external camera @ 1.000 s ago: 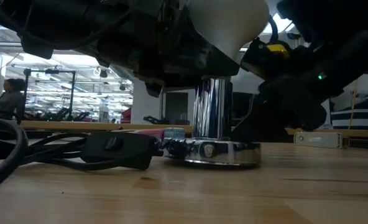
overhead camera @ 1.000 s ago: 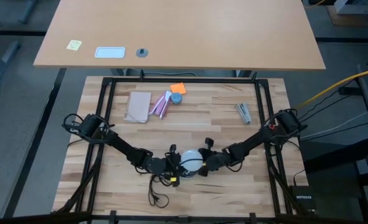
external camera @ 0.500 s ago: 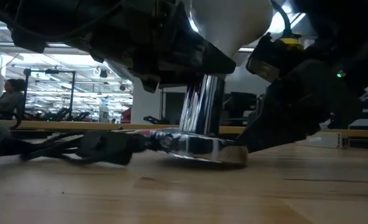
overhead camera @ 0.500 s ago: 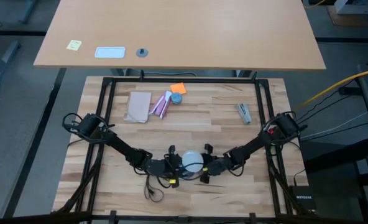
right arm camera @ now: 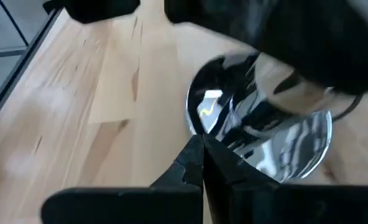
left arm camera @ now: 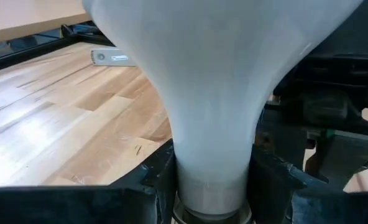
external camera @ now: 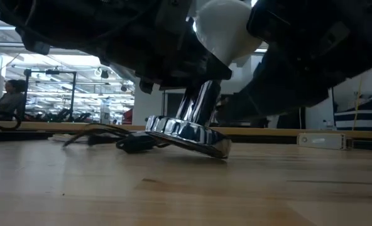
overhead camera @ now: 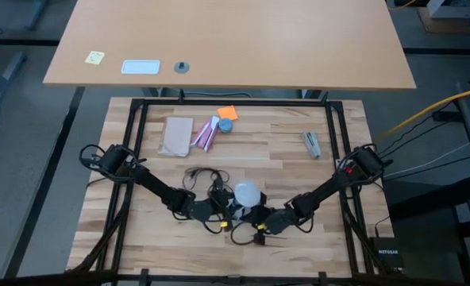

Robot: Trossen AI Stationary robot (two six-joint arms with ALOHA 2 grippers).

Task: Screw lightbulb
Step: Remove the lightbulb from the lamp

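**Left gripper clamping the lightbulb's neck, socket tilting off the tabletop**

Left gripper (overhead camera: 225, 208), in the high view, is sitting near the front middle of the wooden tabletop (overhead camera: 140, 238), closing on the lightbulb (overhead camera: 246, 193), whose white globe is showing from above between the two arms. The right gripper (overhead camera: 260, 225) is lying just beside the bulb on its front right side, its fingers shut with nothing between them. A thin dark cord (overhead camera: 199, 173) is looping on the wood just behind the left arm. Farther back, a flat tan packet (overhead camera: 176, 136), a pink-and-white packet (overhead camera: 205, 133), an orange note (overhead camera: 228, 113) and a small grey metal part (overhead camera: 311, 144) are lying well apart from the work.

At table height, the lightbulb (external camera: 227, 31) is tapering down into the chrome socket (external camera: 189, 129), which is tilting, with its left edge lifting off the tabletop (external camera: 186, 194) and its right edge touching the wood. The cord (external camera: 104, 135) is trailing off to the left. A person (external camera: 7, 97) is showing far off in the room.

From the left wrist, the lightbulb (left arm camera: 215, 93) is filling the picture, and the dark fingers (left arm camera: 156, 180) are pressing on either side of its narrow neck.

From the right wrist, the closed fingertips (right arm camera: 199, 165) are meeting just beside the mirrored socket (right arm camera: 258, 137).
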